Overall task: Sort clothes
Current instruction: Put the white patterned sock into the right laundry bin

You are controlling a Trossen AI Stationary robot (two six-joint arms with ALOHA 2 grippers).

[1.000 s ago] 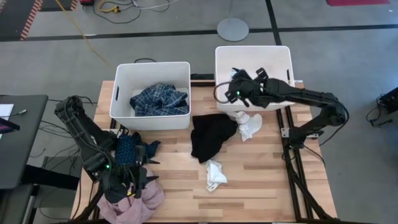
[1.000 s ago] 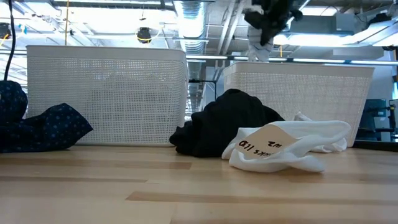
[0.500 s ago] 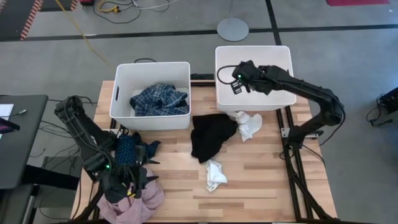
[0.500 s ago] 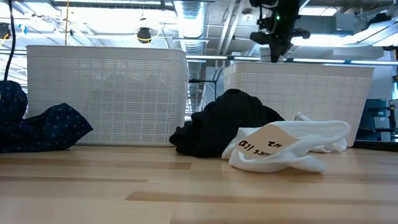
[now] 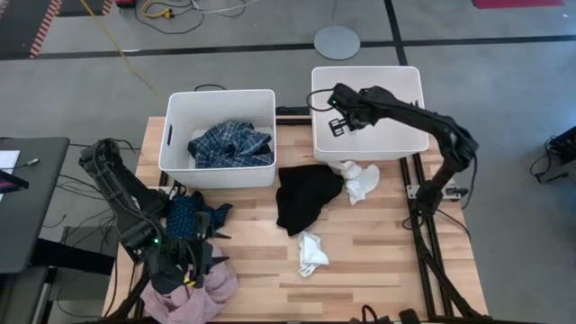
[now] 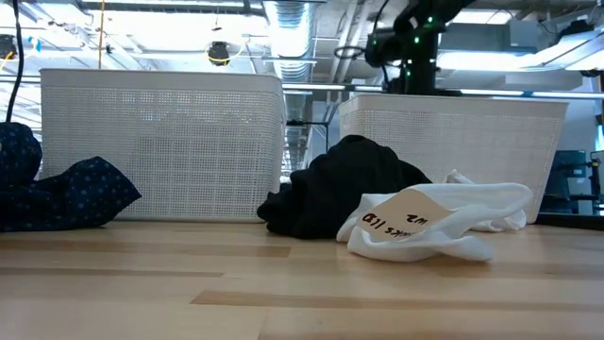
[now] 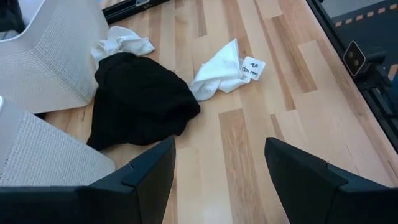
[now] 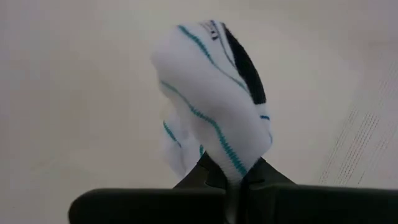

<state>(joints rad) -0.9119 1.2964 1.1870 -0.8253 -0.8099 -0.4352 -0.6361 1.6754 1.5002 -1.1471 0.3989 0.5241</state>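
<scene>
My right gripper (image 5: 338, 121) is over the right white bin (image 5: 409, 81), shut on a white sock with teal stripes (image 8: 211, 93). My left gripper (image 7: 217, 180) is open and empty at the table's near left, above the pink garment (image 5: 193, 292). The navy patterned garment (image 5: 187, 216) lies beside it. The blue plaid garment (image 5: 230, 144) lies in the left bin (image 5: 175, 117). The black garment (image 5: 304, 198) lies mid-table in front of the bins. One white sock (image 5: 360, 180) lies to its right and another (image 5: 311, 252) lies nearer. My right gripper pinches one end of the white striped sock (image 8: 231, 167) between its two shut fingers. The rest of the sock bunches out beyond the fingertips toward the bin's white floor. I cannot tell whether it touches the floor.
The two white mesh bins stand side by side at the table's far edge. Bare wood lies at the near right (image 5: 387, 270). A tagged white sock (image 6: 425, 222) and the black garment (image 6: 340, 194) sit in front of the bins in the low view.
My right gripper has lowered the striped sock into the right bin, and its wrist has turned. The sock no longer shows hanging above the bin in the low view.
</scene>
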